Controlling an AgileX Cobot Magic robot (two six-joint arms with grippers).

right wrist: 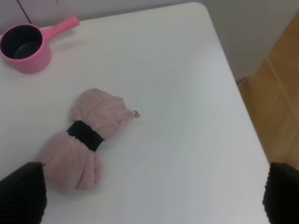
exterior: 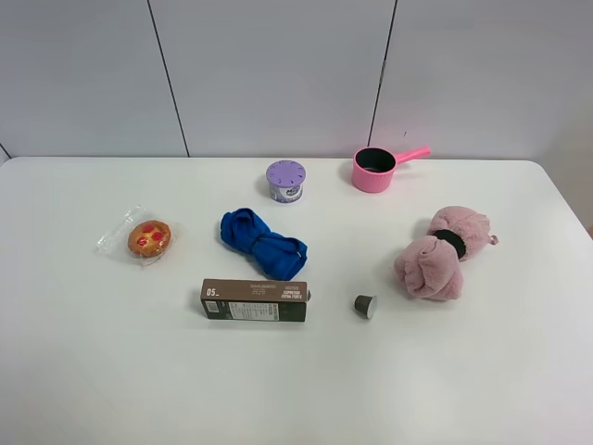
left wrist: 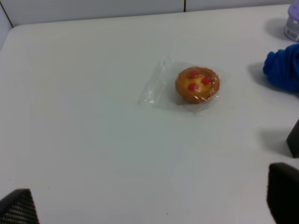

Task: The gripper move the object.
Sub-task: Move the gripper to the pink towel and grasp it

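Observation:
A fruit tart in a clear wrapper (exterior: 148,238) lies at the table's left and also shows in the left wrist view (left wrist: 197,85). A pink rolled towel with a black band (exterior: 443,252) lies at the right and also shows in the right wrist view (right wrist: 86,137). My left gripper (left wrist: 149,205) is open and empty, above the bare table near the tart. My right gripper (right wrist: 152,196) is open and empty, above the table next to the towel. Neither arm shows in the exterior high view.
A blue cloth (exterior: 262,243) lies mid-table, a brown box (exterior: 254,301) in front of it, and a small dark capsule (exterior: 365,305) to the box's right. A purple tub (exterior: 285,180) and a pink pot (exterior: 375,169) stand at the back. The table's right edge (right wrist: 233,88) is near the towel.

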